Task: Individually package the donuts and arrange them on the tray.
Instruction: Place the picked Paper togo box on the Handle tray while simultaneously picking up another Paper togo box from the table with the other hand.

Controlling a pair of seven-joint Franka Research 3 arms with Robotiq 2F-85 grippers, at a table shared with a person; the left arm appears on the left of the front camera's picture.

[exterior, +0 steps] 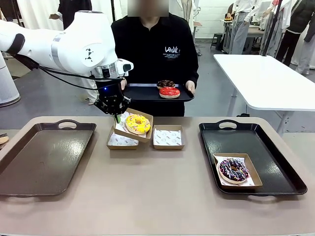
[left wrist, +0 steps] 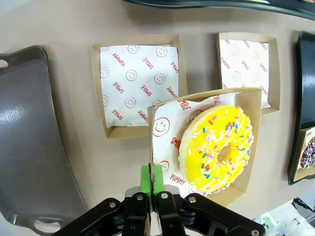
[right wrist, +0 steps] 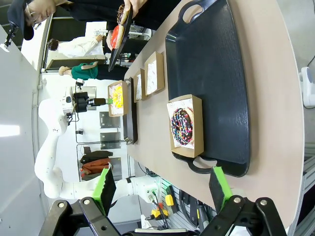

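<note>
The table is being shared by two trays, with an empty middle box between them. Well left of that box, the left tray is lying bare. Well right of it, the right tray is being occupied by one box, in which the sprinkled donut is resting.

The left arm is being reached in from the left and bent down at the wrist, so the left gripper is being pointed straight down just left of the middle box. Its green pads are being pressed together on the rim of a lifted box. This box is being held tilted above a second empty box, with the yellow donut in it.

Beyond the middle box, a small tray is being held by the person's hand, and the red donut and chocolate donut are being carried on it.

Far right of the middle box, past the right tray, the right gripper is being held with fingers spread wide and nothing between them.
</note>
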